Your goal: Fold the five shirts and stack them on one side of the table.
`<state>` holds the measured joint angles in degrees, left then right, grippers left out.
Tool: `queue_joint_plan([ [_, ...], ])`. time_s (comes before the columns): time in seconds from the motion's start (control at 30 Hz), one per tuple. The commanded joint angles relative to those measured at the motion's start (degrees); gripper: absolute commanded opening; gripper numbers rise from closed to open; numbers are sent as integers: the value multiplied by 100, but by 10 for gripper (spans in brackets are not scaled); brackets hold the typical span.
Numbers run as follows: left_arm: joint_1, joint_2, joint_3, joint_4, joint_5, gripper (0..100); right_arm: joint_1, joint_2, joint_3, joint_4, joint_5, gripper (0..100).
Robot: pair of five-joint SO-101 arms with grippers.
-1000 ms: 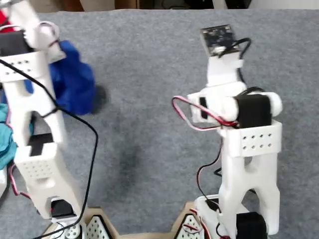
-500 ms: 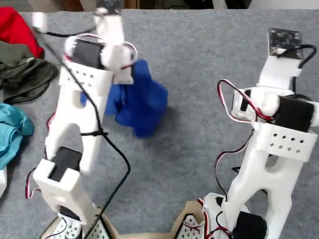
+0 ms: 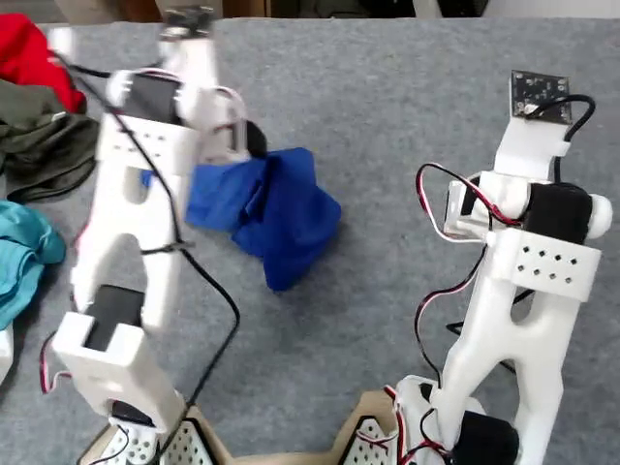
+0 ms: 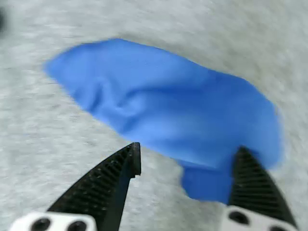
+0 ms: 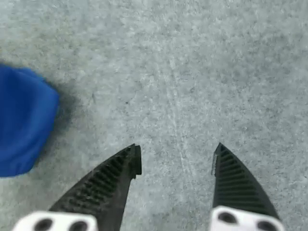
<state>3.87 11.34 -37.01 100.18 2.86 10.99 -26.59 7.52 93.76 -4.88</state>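
Note:
A crumpled blue shirt [image 3: 266,208] lies on the grey table cover, left of the middle. The left arm [image 3: 145,165] stands over its left part. In the left wrist view my left gripper [image 4: 187,150] is open just above the blue shirt [image 4: 163,106], one finger near its edge and one over the cloth, holding nothing. My right gripper [image 5: 177,147] is open over bare grey cover, with an end of the blue shirt [image 5: 21,127] off to one side. The right arm [image 3: 523,242] stands at the right of the table.
Along the left edge lie a red shirt [image 3: 34,53], a dark olive shirt [image 3: 44,136] and a teal shirt [image 3: 24,257], all unfolded. Bare grey cover [image 3: 387,116] stretches between the arms and toward the back. The arm bases stand at the front edge.
The blue shirt has travelled with the left arm from the left edge toward the middle and now spreads wider on the cover. The right arm swung out to the right.

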Motion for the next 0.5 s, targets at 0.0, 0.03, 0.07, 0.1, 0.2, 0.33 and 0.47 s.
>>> queue_joint_plan([
  [0.0, -765, -312, -44, 62, -501, 338, -338, 22, -4, -105, -53, 250],
  [0.03, -985, -295, -44, 53, -598, 331, -453, 22, -4, -105, -53, 250],
  [0.07, -1178, -268, 9, 35, -651, 322, -585, 22, -4, -105, -53, 250],
  [0.1, -1336, -180, 97, -62, -668, 316, -734, 31, -4, -114, -62, 250],
  [0.2, -1626, 277, 475, -686, -651, 296, -1270, 31, 4, -299, -123, 250],
  [0.33, -1741, 1077, 870, -1099, -651, 267, -2176, 31, 4, -730, -800, 250],
  [0.47, -1653, 1886, 879, -1178, -668, 256, -3143, 303, 171, -1178, -1073, 250],
])
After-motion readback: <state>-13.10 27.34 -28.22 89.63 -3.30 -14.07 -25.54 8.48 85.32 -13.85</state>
